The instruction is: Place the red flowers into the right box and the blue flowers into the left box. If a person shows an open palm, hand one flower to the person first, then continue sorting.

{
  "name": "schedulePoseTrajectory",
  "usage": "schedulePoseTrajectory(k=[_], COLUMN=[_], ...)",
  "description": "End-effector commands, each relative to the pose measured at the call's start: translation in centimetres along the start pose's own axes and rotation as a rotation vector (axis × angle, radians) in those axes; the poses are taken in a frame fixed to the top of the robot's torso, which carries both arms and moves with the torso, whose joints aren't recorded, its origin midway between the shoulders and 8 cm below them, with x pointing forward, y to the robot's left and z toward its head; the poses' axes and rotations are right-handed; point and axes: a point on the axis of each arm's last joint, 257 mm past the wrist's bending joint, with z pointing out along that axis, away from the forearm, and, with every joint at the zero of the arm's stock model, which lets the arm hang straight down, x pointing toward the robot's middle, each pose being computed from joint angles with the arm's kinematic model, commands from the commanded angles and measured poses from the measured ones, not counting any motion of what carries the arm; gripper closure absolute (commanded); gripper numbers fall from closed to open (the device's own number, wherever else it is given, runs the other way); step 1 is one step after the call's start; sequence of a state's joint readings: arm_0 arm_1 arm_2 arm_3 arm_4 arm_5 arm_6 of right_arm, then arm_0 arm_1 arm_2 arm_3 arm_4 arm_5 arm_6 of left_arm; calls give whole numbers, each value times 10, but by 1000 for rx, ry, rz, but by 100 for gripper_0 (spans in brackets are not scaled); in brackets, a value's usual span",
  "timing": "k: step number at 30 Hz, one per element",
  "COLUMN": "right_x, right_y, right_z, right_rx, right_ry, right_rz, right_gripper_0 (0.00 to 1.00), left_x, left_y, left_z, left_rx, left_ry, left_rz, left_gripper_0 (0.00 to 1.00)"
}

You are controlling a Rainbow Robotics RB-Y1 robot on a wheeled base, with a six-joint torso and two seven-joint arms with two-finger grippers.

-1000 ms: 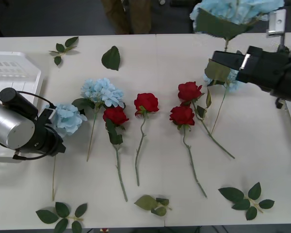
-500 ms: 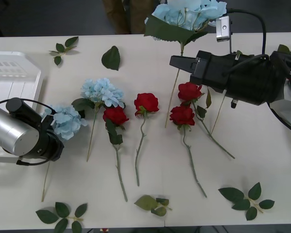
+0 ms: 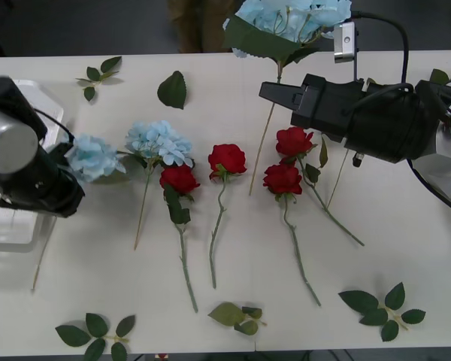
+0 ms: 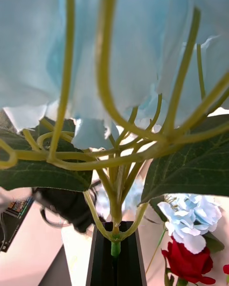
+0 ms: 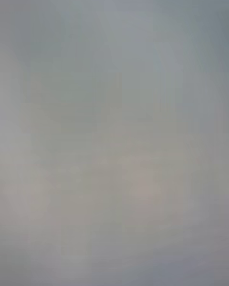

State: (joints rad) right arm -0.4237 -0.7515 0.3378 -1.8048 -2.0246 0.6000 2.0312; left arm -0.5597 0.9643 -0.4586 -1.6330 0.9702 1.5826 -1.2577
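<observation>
We note right gripper (image 3: 274, 92) clamped on blue flower (image 3: 289, 15) stem just under head, stem hanging down toward desk. Left gripper (image 3: 60, 162) near left box (image 3: 0, 233) holds second blue flower (image 3: 92, 156) (jaws hidden, grip inferred). Left arm nearer that box.

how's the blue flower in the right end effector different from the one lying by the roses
The held blue flower is off the table, its stem hanging below the right end effector; the lying blue flower rests flat with nothing gripping it. The held one sits by the far edge, the lying one mid-table beside a rose. Both are pale blue clusters on thin stems.
</observation>
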Motion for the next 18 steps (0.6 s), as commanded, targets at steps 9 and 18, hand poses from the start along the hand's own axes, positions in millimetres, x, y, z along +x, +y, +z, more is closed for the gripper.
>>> schedulePoseTrajectory(k=[9, 18], right_x=[8, 13], right_y=[46, 57], right_z=[2, -4], right_rx=[-142, -182], right_ry=[102, 139], right_rz=[32, 34], right_gripper_0=[100, 100], left_x=[-69, -53], left_y=[130, 227], left_z=[-123, -117], left_rx=[-122, -199], left_ry=[-226, -290], left_rz=[-25, -112], left_gripper_0=[100, 100])
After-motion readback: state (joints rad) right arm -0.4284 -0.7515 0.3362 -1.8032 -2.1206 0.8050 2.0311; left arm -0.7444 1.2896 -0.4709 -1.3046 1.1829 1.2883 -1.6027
